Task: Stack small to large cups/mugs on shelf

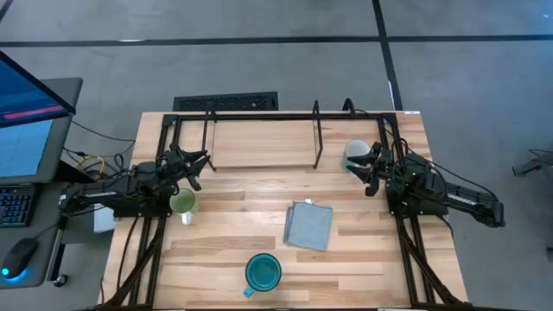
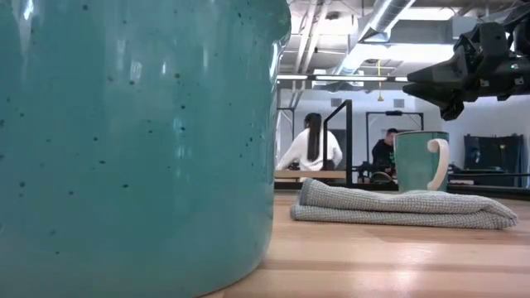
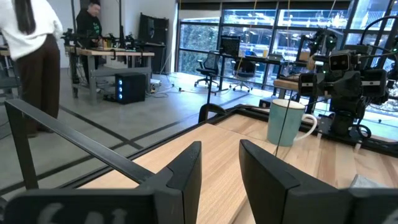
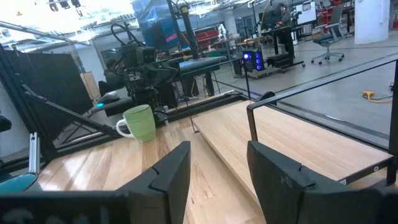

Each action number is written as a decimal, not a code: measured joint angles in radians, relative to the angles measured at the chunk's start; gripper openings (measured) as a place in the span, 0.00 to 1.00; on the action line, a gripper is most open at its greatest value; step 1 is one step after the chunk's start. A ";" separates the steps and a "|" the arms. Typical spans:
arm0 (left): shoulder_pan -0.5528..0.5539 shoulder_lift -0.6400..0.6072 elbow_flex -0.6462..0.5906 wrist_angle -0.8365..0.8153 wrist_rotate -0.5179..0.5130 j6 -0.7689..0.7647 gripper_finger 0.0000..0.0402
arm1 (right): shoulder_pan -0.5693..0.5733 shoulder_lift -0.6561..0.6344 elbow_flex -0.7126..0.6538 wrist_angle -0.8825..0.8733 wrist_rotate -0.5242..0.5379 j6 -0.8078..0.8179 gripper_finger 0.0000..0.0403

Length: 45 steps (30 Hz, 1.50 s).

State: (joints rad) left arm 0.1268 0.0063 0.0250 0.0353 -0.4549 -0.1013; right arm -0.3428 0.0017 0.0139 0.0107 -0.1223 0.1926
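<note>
The small mug with a white inside and handle [image 1: 355, 153] stands on its base at the table's far right, by the shelf's right end; it also shows in the low view [image 2: 421, 161] and the left wrist view [image 3: 283, 122]. The light-green mug [image 1: 182, 203] stands at the left and shows in the right wrist view [image 4: 140, 123]. The teal-blue mug [image 1: 263, 272] stands near the front edge and fills the left of the low view [image 2: 132, 141]. The shelf [image 1: 259, 142] sits along the far edge. My left gripper [image 1: 199, 161] is open and empty, just beyond the green mug. My right gripper [image 1: 372, 168] is open and empty, raised beside the white mug.
A folded grey cloth [image 1: 308, 225] lies in the middle right of the table, between the teal mug and the white mug. The shelf's thin black posts [image 1: 316, 134] stand up from its wood base. People show in the room beyond the table.
</note>
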 joint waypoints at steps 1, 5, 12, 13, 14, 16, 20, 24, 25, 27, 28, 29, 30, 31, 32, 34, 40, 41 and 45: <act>0.000 0.000 0.000 0.000 0.000 0.000 0.24 | 0.000 0.000 0.000 0.000 0.000 0.000 0.45; 0.000 0.000 0.000 0.000 0.000 0.000 0.24 | 0.000 0.000 0.000 0.000 0.000 0.000 0.45; 0.000 0.000 0.000 0.000 0.015 -0.117 0.24 | 0.000 0.000 0.000 0.000 0.000 0.000 0.45; 0.000 0.000 0.000 0.000 0.022 -0.144 0.24 | 0.000 0.000 0.000 0.000 0.000 0.000 0.45; 0.000 0.000 0.000 0.000 0.030 -0.166 0.24 | 0.000 0.000 0.000 0.000 0.000 0.000 0.45; 0.000 0.000 0.000 0.000 0.037 -0.197 0.24 | 0.000 0.000 0.000 0.000 0.000 0.000 0.45; 0.000 0.000 0.000 0.000 0.041 -0.211 0.24 | 0.000 0.000 0.000 0.000 0.000 0.000 0.45; 0.000 0.000 0.000 0.000 0.064 -0.156 0.24 | 0.000 0.000 0.000 0.000 0.000 0.000 0.45; 0.000 0.000 0.000 0.000 0.071 -0.141 0.24 | 0.000 0.000 0.000 0.000 0.000 0.000 0.45; 0.000 0.000 0.000 0.001 0.085 -0.124 0.24 | 0.000 0.000 0.000 0.000 0.006 0.000 0.45; 0.000 0.000 0.000 0.002 0.086 -0.124 0.24 | 0.000 0.000 0.000 -0.002 0.023 0.000 0.45; 0.000 0.000 0.000 0.005 0.086 -0.125 0.24 | -0.001 0.000 0.000 -0.005 0.043 -0.001 0.45; 0.000 0.000 0.000 0.009 0.086 -0.128 0.24 | -0.001 0.000 -0.001 -0.007 0.058 -0.001 0.45; 0.000 0.000 -0.001 0.013 0.088 -0.128 0.24 | -0.001 0.000 -0.001 -0.006 0.071 -0.001 0.45; 0.000 0.000 -0.001 0.017 0.088 -0.127 0.24 | -0.001 0.000 -0.001 -0.003 0.084 -0.001 0.45; 0.000 0.000 -0.001 0.024 0.088 -0.121 0.24 | 0.000 0.000 -0.001 0.003 0.114 -0.001 0.45; 0.000 0.000 -0.001 0.026 0.083 -0.065 0.24 | 0.000 0.000 -0.001 0.060 0.213 0.060 0.45; 0.000 0.000 -0.001 0.027 0.083 -0.062 0.24 | 0.000 0.000 -0.001 0.077 0.224 0.088 0.45; 0.000 0.000 -0.001 0.027 0.081 -0.067 0.24 | 0.000 0.000 -0.001 0.182 0.231 0.149 0.45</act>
State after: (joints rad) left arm 0.1268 0.0063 0.0238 0.0624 -0.3740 -0.1685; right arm -0.3431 0.0021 0.0132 0.1931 0.1089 0.3416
